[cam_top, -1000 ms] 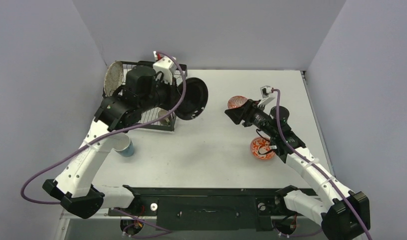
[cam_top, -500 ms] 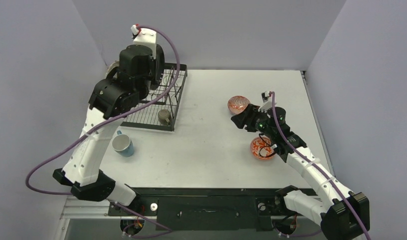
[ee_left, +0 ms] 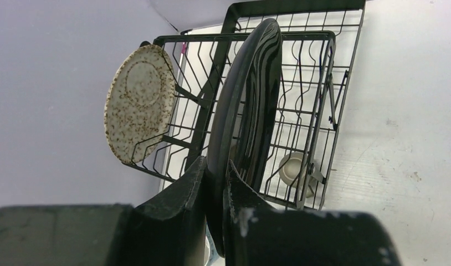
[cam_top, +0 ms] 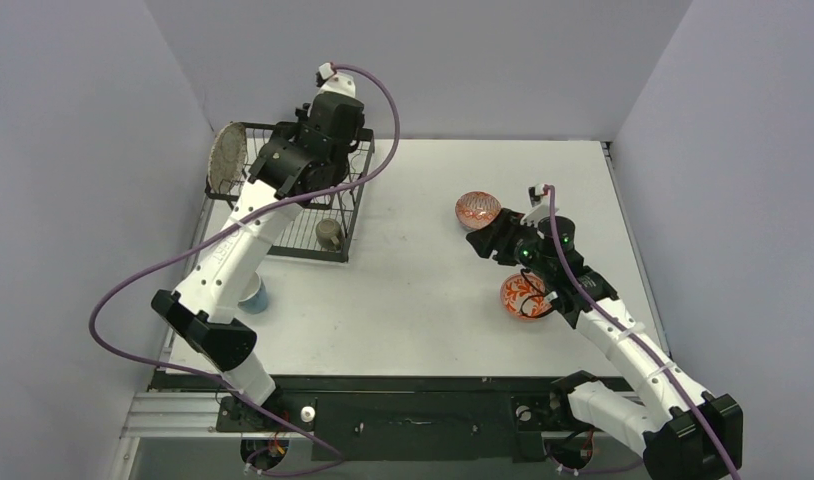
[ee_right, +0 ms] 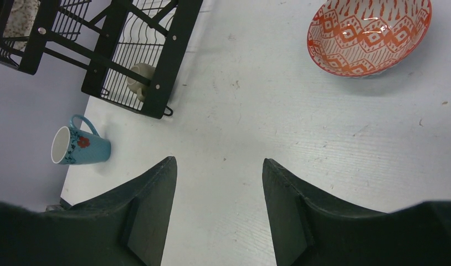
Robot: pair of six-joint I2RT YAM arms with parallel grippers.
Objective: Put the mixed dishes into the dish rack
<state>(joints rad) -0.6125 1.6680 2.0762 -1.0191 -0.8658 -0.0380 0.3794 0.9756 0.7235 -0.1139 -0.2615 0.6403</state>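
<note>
A white counter (cam_top: 423, 290) stands between plain lavender-grey walls. The black wire dish rack (cam_top: 348, 215) is at its far left. The speckled grey plate (ee_left: 139, 102) stands upright at the left end of the rack, and the small olive-green cup (cam_top: 329, 234) lies in the near right corner. The left gripper (ee_left: 215, 172) is clamped on the rim of the glossy black plate (ee_left: 251, 105) and holds it on edge over the rack; whether it touches the wires I cannot tell. The light-blue mug (ee_right: 79, 145) stands upright on the counter, near the rack. At the right, the right gripper (ee_right: 218, 166) hangs with its jaws apart and holds nothing, between two patterned bowls, one farther (cam_top: 477, 209) and one nearer (cam_top: 524, 296).
</note>
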